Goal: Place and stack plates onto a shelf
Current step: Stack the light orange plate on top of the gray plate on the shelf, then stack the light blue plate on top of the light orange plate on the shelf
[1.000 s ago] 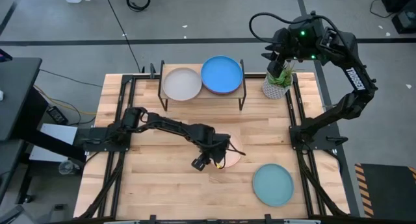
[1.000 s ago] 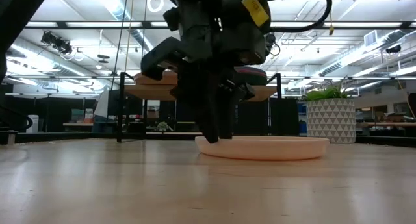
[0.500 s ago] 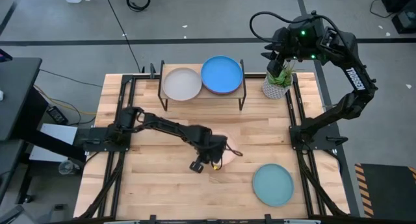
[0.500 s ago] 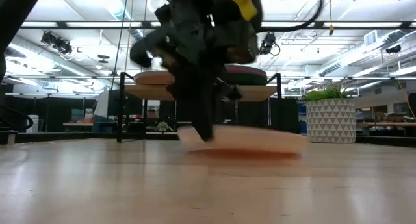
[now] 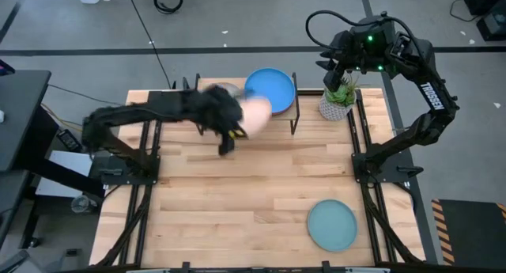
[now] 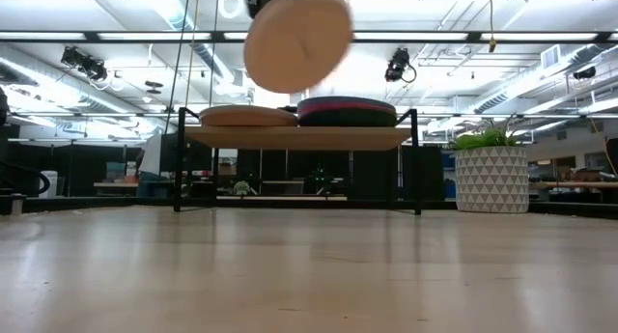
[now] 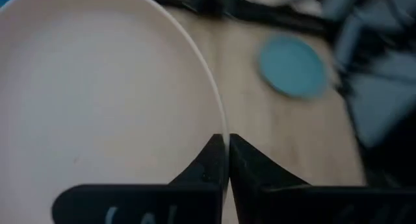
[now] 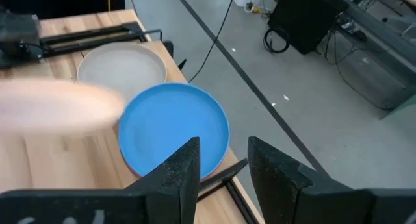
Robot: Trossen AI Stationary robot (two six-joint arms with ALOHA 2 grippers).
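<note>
Left wrist view has the left gripper [image 7: 223, 160] clenched thinly on the cream plate [image 7: 104, 94] rim above the shelf [image 5: 294, 119], so its tilted swing could slip it onto the blue plate [image 5: 270, 89], while the right gripper [image 8: 222, 160] waits released

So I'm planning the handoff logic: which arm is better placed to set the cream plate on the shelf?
The left. Its gripper already pinches the cream plate by the rim, raised beside the shelf. The right gripper hangs open and empty above the potted plant.

The cream plate [image 5: 254, 115] is motion-blurred, hiding the grey plate [image 5: 224, 89] partly (high view)
</note>
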